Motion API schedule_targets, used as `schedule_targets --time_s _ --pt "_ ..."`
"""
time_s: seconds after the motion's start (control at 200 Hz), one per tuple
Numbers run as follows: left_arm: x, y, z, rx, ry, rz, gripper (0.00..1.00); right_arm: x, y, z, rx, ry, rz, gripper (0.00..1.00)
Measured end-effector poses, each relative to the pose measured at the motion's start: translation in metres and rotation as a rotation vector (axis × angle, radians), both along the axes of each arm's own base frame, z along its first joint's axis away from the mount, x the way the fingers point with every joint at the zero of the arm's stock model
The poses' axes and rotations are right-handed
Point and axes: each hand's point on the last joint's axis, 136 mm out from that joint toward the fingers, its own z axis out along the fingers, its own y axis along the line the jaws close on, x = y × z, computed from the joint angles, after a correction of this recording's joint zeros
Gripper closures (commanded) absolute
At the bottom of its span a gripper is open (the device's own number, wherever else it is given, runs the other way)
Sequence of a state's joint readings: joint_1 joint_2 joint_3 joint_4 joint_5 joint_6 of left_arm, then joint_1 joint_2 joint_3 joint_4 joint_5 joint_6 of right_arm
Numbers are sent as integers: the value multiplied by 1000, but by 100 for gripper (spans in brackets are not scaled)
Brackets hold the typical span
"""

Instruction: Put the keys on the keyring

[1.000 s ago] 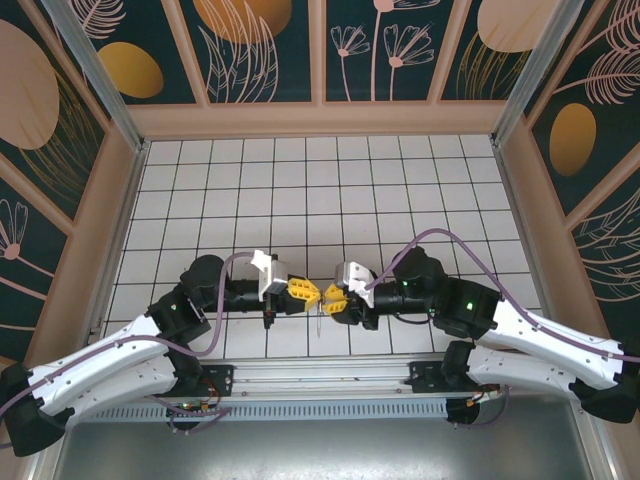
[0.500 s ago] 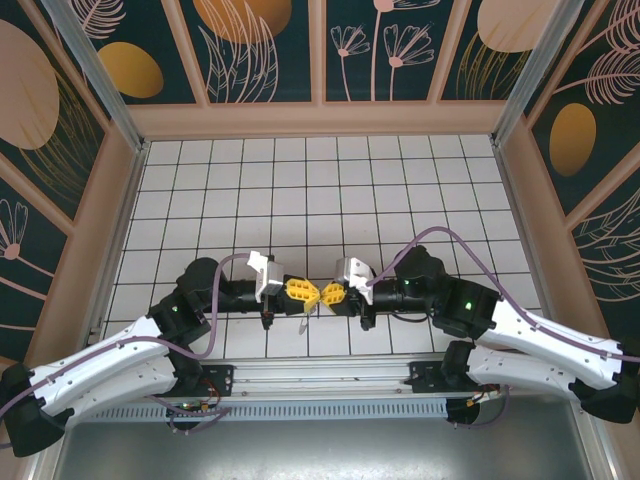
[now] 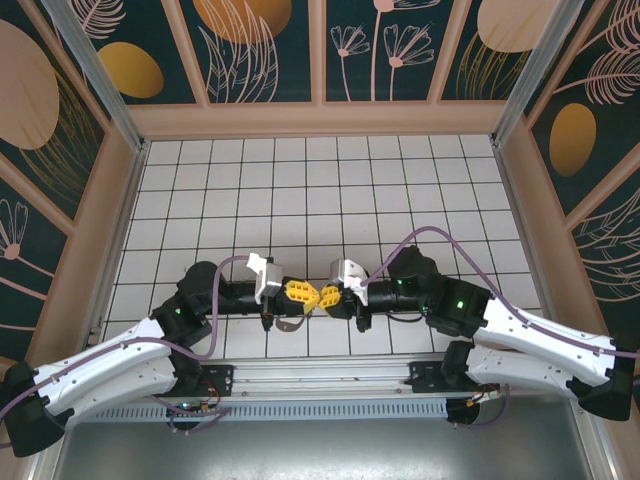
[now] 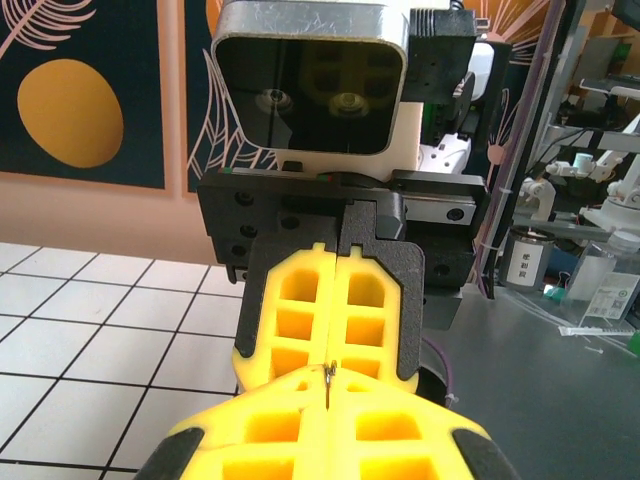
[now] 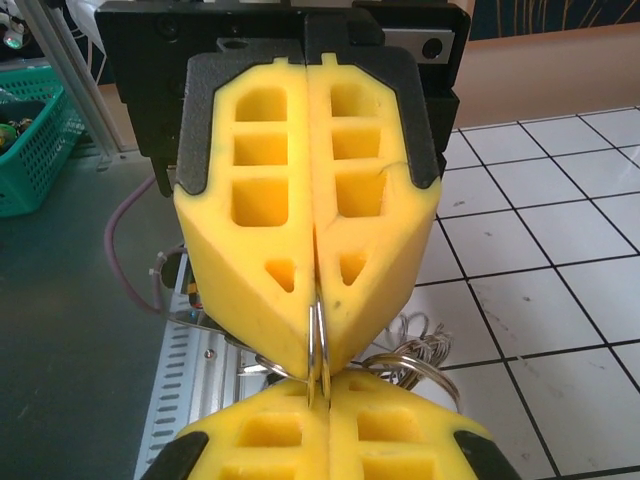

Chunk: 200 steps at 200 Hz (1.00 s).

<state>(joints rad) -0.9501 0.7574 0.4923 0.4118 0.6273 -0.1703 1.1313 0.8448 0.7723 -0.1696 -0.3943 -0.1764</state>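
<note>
My two grippers meet tip to tip well above the tiles near the front middle of the table. The left gripper point(image 3: 297, 292) is shut, and a thin edge of metal point(image 4: 328, 380) shows between its yellow fingertips. The right gripper point(image 3: 326, 296) is shut too. In the right wrist view a double-wire ring of the keyring point(image 5: 318, 335) runs edge-on from the left gripper point(image 5: 315, 320) down into the right gripper point(image 5: 322, 395), pinched by both. A second ring with a beaded chain point(image 5: 415, 362) hangs to the right of the tips. The keys are hidden.
The white tiled floor point(image 3: 320, 190) stretches back to wooden walls on three sides. A metal rail point(image 3: 320, 375) with the arm bases runs along the near edge. Purple cables point(image 3: 440, 238) loop above each arm.
The right gripper has barely moved, and it has shut on the ring. The left arm has barely moved.
</note>
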Motion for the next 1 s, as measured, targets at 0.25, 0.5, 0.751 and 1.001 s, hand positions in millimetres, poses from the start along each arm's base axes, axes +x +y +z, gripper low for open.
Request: schedule_targets --time_s 0.25,0.5,0.751,1.001 --pt "1 3 6 -21 -14 14 100 1 -9 10 39 -1 -36 75" --pt "1 5 8 -25 -28 27 100 -1 -28 32 127 -30 -78 72" --pt "1 5 5 -14 -28 26 100 3 -18 25 108 -23 -78 74" --pt "-2 5 5 -13 -29 8 100 4 -13 22 114 -23 -71 75"
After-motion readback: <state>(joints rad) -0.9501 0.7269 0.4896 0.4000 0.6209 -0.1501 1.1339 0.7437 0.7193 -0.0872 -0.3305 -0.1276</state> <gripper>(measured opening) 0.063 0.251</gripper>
